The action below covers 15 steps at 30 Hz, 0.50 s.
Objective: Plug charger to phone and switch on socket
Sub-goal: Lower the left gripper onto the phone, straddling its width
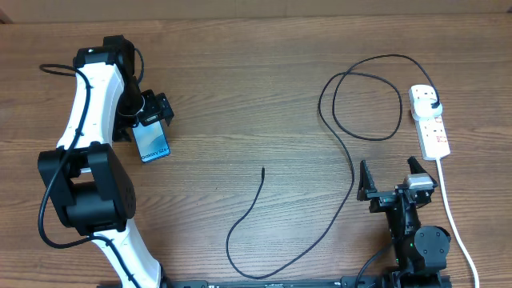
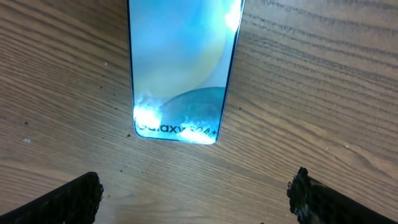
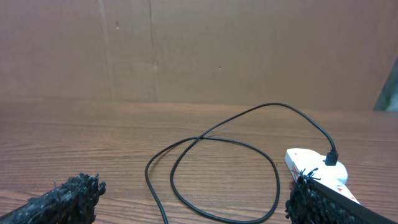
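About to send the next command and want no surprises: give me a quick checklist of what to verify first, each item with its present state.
1. Left pincer open and empty: ok.
2. Phone flat, screen up, just ahead of that pincer: ok.
3. Right pincer open and empty: ok.
4. Charger plug seated in the socket: ok.
5. Charger's connector tip in the phone: not ok; it lies loose on the table, apart from the phone.
6. Socket switched on: cannot tell.
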Each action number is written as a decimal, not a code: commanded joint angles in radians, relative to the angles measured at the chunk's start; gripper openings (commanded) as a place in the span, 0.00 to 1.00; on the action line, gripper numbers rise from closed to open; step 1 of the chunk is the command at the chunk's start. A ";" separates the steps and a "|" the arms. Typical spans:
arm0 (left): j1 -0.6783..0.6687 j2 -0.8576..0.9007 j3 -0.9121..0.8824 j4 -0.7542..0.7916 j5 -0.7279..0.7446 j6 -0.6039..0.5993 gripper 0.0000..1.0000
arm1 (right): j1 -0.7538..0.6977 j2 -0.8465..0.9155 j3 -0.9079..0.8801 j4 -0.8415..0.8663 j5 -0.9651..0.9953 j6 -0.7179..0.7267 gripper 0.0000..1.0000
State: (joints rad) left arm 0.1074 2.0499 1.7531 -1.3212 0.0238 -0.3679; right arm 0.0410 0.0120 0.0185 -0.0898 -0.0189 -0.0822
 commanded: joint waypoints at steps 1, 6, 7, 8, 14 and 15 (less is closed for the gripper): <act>0.005 0.007 -0.012 0.006 -0.017 -0.014 1.00 | 0.005 -0.010 -0.011 0.005 0.002 0.003 1.00; 0.005 0.007 -0.012 0.007 -0.027 -0.003 1.00 | 0.005 -0.010 -0.011 0.006 0.002 0.003 1.00; 0.005 0.007 -0.012 0.009 -0.032 -0.003 1.00 | 0.005 -0.010 -0.011 0.005 0.002 0.003 1.00; 0.005 0.007 -0.012 0.011 -0.032 -0.003 1.00 | 0.005 -0.010 -0.011 0.005 0.002 0.003 1.00; 0.005 0.007 -0.012 0.021 -0.032 -0.006 1.00 | 0.005 -0.010 -0.011 0.006 0.002 0.003 1.00; 0.005 0.007 -0.012 0.021 -0.032 -0.006 1.00 | 0.005 -0.010 -0.011 0.006 0.002 0.003 1.00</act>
State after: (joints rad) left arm 0.1074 2.0499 1.7531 -1.3060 0.0097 -0.3676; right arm 0.0406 0.0120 0.0185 -0.0898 -0.0189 -0.0822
